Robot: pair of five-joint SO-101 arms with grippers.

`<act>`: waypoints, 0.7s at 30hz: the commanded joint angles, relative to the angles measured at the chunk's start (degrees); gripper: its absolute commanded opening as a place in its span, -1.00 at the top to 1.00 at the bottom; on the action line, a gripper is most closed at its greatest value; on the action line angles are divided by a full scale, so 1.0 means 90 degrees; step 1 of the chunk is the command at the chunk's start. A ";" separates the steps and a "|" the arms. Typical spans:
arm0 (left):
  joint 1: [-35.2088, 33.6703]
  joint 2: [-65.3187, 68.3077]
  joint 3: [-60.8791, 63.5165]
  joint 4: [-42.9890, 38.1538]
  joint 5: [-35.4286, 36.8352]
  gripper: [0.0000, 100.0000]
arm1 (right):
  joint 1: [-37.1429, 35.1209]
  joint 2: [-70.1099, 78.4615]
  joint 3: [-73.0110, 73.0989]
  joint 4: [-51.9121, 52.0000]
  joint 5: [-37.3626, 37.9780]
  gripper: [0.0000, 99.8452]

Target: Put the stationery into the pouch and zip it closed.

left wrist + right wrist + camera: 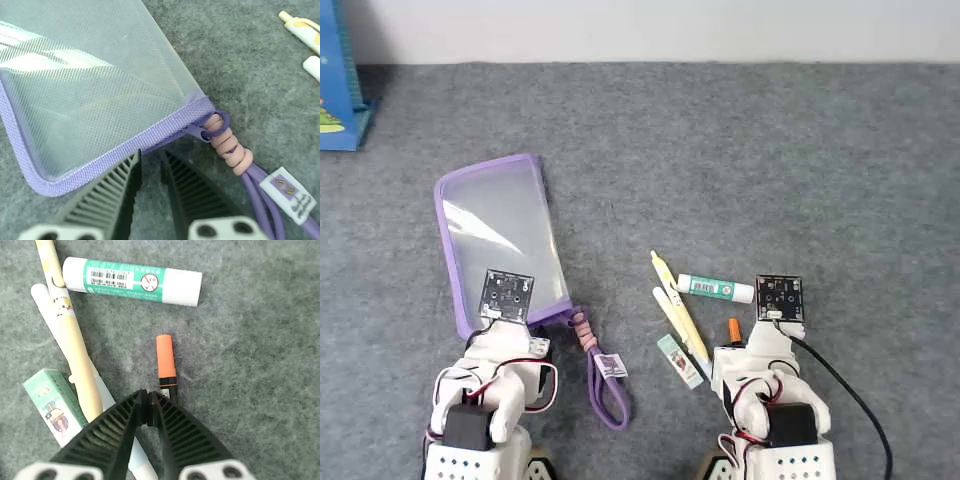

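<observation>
A translucent pouch [500, 235] with purple edging lies flat at the left. Its zip pull [202, 132] sits at the near corner, joined to a pink coil [230, 145] and a purple strap [607, 388]. My left gripper [150, 156] hovers just off the pouch's near edge [115, 160], open by a narrow gap and holding nothing. To the right lie a glue stick [717, 288], a yellow pen [678, 300], a white pen [669, 306], a green eraser [679, 361] and an orange-capped marker [165, 360]. My right gripper [148, 396] is shut, its tips over the marker's dark end.
The table is covered in grey carpet [770, 150]. A blue box [340, 85] stands at the far left corner by the white wall. The strap's white tag [292, 195] lies on the carpet between pouch and stationery.
</observation>
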 commanded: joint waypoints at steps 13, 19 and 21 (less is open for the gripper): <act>-0.0020 -0.0078 -0.0073 -0.0117 0.0059 0.86 | 0.0024 -0.0054 0.0127 0.0024 0.0068 0.98; -0.0020 -0.0078 -0.0073 -0.0117 0.0059 0.86 | 0.0024 -0.0054 0.0127 0.0024 0.0068 0.98; -0.0020 -0.0078 -0.0073 -0.0117 0.0059 0.86 | 0.0024 -0.0054 0.0127 0.0024 0.0068 0.98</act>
